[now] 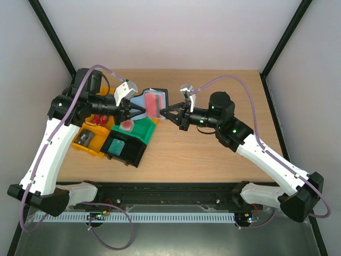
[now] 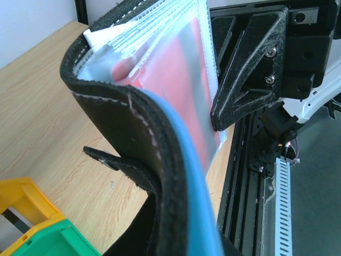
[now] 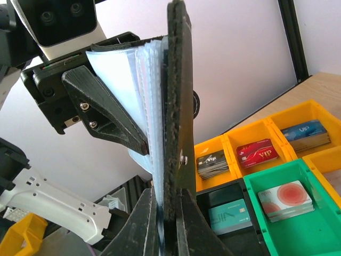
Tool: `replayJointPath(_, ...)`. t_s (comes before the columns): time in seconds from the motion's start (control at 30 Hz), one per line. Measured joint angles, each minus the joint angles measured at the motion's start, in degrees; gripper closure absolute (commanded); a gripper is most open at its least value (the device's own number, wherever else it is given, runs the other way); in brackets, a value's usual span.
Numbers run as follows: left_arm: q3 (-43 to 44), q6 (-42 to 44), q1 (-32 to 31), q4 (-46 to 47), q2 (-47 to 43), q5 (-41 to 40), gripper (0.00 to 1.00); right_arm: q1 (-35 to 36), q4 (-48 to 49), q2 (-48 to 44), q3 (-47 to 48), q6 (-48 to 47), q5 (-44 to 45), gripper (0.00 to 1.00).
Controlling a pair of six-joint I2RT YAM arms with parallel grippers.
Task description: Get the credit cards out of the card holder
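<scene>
Card holder (image 3: 176, 80) clamped midair by both left gripper (image 1: 137, 110) and right gripper (image 1: 163, 111); opposing pulls could tear it or spill credit cards (image 2: 165, 85).

In the left wrist view the card holder (image 2: 133, 144) runs off the top and bottom edges and hides the left claw (image 1: 141, 110) behind it. The red card (image 2: 170, 74) inside is only a blur, its print unreadable. From above, the grip is small but can be made out.
</scene>
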Motion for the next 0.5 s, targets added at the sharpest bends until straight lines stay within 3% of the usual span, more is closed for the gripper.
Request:
replayJointPath(0.1, -0.3, -0.7, 0.3, 0.3, 0.0, -0.5, 0.97, 0.6, 0.6, 0.4, -0.1, 0.7, 0.9, 0.98)
replayJointPath(0.17, -0.6, -1.3, 0.3, 0.7, -0.1, -1.0, 0.90, 0.9, 0.7, 0.5, -0.1, 1.0, 1.8, 0.98)
replayJointPath(0.4, -2.4, -3.6, -0.2, 3.6, -0.1, -0.7, 0.33, 1.7, 0.5, 1.0, -0.1, 1.6, 5.9, 0.98)
replayJointPath(0.5, -3.2, -5.1, -0.6, 4.2, -0.1, 0.2, 0.29, 1.8, 0.4, 1.7, -0.1, 1.7, 7.0, 0.98)
